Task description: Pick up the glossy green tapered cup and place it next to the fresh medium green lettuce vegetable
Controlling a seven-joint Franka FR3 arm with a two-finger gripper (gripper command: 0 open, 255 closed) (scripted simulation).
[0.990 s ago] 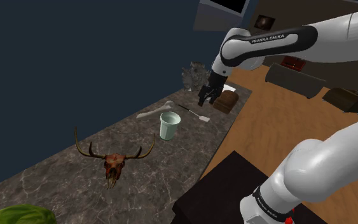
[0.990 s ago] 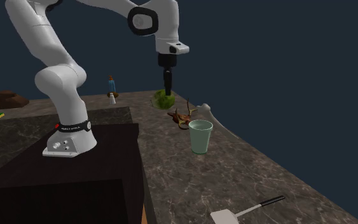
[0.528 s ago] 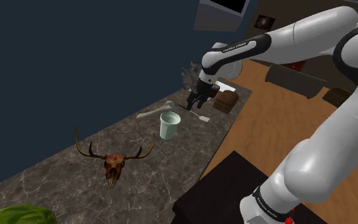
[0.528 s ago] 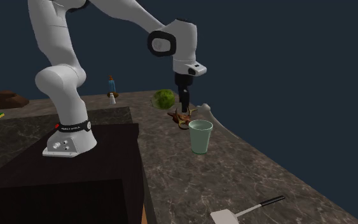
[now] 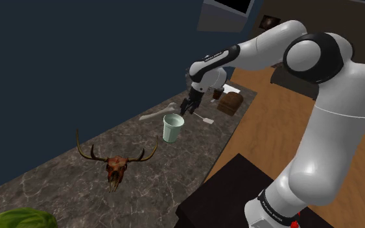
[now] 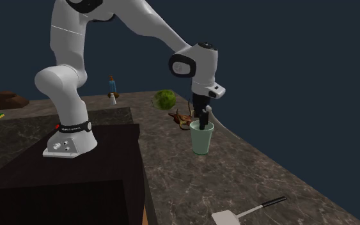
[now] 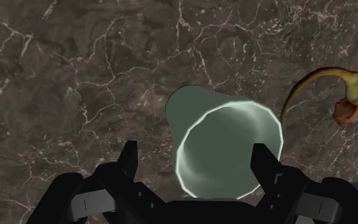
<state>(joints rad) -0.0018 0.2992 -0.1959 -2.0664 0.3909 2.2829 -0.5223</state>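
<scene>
**Hand** (image 5: 186,107), all black, is released: its two fingers (image 7: 130,160) stand apart and clasp nothing. It points straight down over the mouth of the tapered cup (image 5: 172,128). In the second exterior view the hand (image 6: 202,119) reaches the rim of the cup (image 6: 201,139); whether a fingertip touches the rim cannot be told.

Seen along the hand (image 7: 196,162), the cup (image 7: 225,149) lies between the fingers but off centre. Its rim crowds one finger and leaves a clear gap at the other.

**Cup.** Pale green, it stands upright on the dark veined tabletop (image 5: 58,175), mouth up, narrowing to its base, long axis vertical. In the shoulder view it sits close under the hand, at 7 o'clock from it. The hand's axis runs nearly along the cup's own, so closing would likely pinch across the mouth. A slight sideways correction and a short descent appear to be needed first.

**Surroundings, shoulder view.**
- A pale bone (image 5: 155,115) lies at 10 o'clock of the cup.
- A spatula (image 5: 203,118) lies at 2 o'clock.
- An antlered skull (image 5: 116,167) lies at 8 o'clock.
- Well beyond the skull on the same bearing is the lettuce head (image 5: 15,219), at the tabletop's near end.

**Second exterior view.** The lettuce head (image 6: 165,98) lies at 11 o'clock of the cup, past the skull (image 6: 183,117). The carry will probably have to clear the antlers.
</scene>
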